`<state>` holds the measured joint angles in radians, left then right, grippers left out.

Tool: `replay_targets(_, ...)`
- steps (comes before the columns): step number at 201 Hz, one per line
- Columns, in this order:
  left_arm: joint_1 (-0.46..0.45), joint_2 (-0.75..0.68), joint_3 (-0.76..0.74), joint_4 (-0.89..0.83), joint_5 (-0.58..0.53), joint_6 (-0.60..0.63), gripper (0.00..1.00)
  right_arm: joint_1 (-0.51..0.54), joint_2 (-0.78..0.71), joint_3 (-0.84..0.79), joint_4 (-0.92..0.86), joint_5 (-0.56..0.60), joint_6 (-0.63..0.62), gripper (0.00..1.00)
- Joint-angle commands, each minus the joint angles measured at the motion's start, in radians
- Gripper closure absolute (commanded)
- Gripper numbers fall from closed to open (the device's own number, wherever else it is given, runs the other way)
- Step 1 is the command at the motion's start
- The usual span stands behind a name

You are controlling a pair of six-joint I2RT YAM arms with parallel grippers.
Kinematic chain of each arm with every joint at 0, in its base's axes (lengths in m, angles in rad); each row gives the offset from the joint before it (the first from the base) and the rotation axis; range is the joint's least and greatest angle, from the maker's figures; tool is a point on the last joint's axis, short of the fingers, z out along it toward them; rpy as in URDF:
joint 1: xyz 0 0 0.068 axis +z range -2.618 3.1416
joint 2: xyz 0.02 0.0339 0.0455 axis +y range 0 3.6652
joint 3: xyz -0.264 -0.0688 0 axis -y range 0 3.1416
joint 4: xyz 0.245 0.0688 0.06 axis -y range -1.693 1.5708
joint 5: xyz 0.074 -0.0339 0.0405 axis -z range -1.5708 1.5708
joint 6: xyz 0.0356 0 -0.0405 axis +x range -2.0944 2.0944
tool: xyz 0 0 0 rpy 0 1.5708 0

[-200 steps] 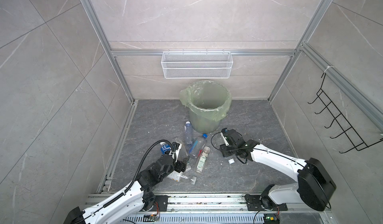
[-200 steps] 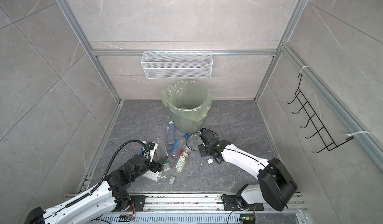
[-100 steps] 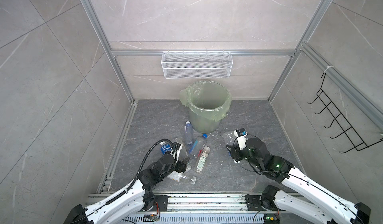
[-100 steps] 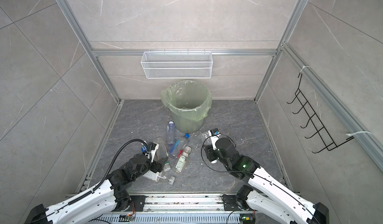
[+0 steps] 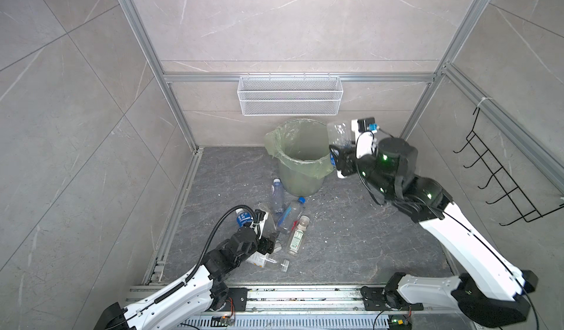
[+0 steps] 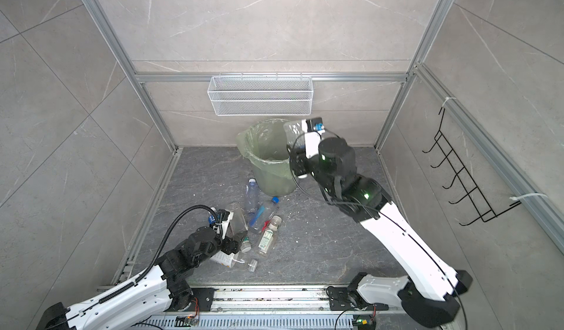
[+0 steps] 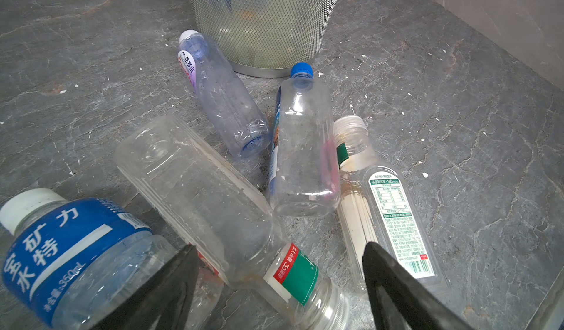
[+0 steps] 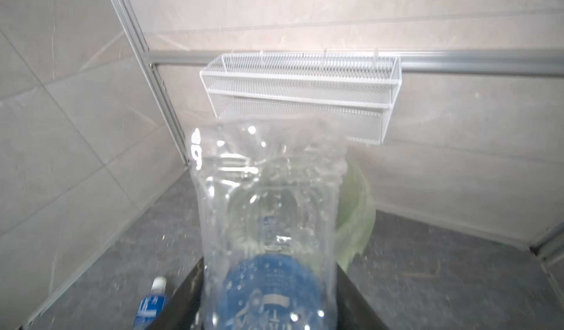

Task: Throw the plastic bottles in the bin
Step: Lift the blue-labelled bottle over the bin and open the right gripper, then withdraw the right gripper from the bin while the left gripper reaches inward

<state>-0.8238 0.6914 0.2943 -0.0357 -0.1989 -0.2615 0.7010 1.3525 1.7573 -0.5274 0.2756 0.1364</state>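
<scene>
My right gripper (image 5: 338,158) (image 8: 270,301) is shut on a clear plastic bottle (image 5: 338,134) (image 6: 292,131) with a blue label. It holds the bottle up in the air, beside the right rim of the bin (image 5: 302,168) (image 6: 270,166). Several more plastic bottles lie on the floor in front of the bin, among them a blue-capped one (image 7: 303,148) (image 5: 291,214) and a green-labelled one (image 7: 393,218). My left gripper (image 5: 270,246) (image 7: 280,270) is open low over them. Its fingers straddle the neck of a large clear bottle (image 7: 198,185), next to a blue-labelled bottle (image 7: 61,246).
A white wire basket (image 5: 290,95) hangs on the back wall above the bin. A black hook rack (image 5: 503,185) sticks out from the right wall. Aluminium frame rails run along the floor's left edge (image 5: 177,209) and front (image 5: 290,295).
My right arm has lifted the clear bottle from the floor up to the right of the bin's rim. The left arm has barely moved.
</scene>
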Motion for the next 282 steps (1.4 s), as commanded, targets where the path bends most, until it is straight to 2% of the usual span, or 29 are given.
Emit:
replay_targets(1, 0.011, -0.009, 0.009, 0.028, 0.006, -0.016, 0.14, -0.057, 0.233, 0.272, -0.102, -0.049, -0.009, 0.52)
replay_targets(7, 0.011, -0.011, 0.006, 0.028, 0.006, -0.016, 0.14, -0.077, 0.318, 0.386, -0.136, -0.071, -0.003, 0.51)
replay_targets(14, 0.011, -0.015, 0.004, 0.026, 0.005, -0.016, 0.14, -0.094, 0.42, 0.501, -0.195, -0.075, 0.001, 0.43)
replay_targets(27, 0.011, -0.025, 0.002, 0.022, 0.003, -0.019, 0.14, -0.128, 0.632, 0.813, -0.345, -0.082, 0.023, 0.1)
replay_targets(28, 0.012, -0.026, 0.002, 0.021, 0.004, -0.019, 0.14, -0.13, 0.648, 0.879, -0.345, -0.081, 0.024, 0.07)
replay_targets(31, 0.012, -0.03, 0.002, 0.02, 0.003, -0.02, 0.14, -0.135, 0.691, 0.925, -0.394, -0.077, 0.028, 0.02)
replay_targets(41, 0.014, -0.043, -0.003, 0.016, 0.001, -0.021, 0.14, -0.144, 0.821, 1.197, -0.494, -0.064, 0.038, 0.01)
replay_targets(54, 0.014, -0.059, -0.009, 0.014, -0.003, -0.024, 0.14, -0.149, 0.933, 1.419, -0.582, -0.063, 0.042, 0.01)
replay_targets(70, 0.015, -0.067, -0.012, 0.013, -0.008, -0.025, 0.14, -0.148, 0.829, 1.206, -0.504, -0.063, 0.054, 0.01)
replay_targets(86, 0.015, -0.058, -0.009, 0.015, -0.007, -0.023, 0.14, -0.149, 0.669, 0.887, -0.329, -0.085, 0.054, 0.01)
replay_targets(104, 0.017, -0.043, -0.004, 0.02, -0.002, -0.023, 0.14, -0.148, 0.52, 0.62, -0.176, -0.084, 0.042, 0.01)
replay_targets(200, 0.017, 0.01, 0.014, 0.029, -0.001, -0.015, 0.14, -0.15, 0.139, -0.06, 0.002, -0.094, 0.072, 0.01)
replay_targets(282, 0.017, 0.064, 0.034, 0.035, 0.032, -0.024, 0.14, -0.149, -0.125, -0.526, 0.049, -0.11, 0.13, 0.01)
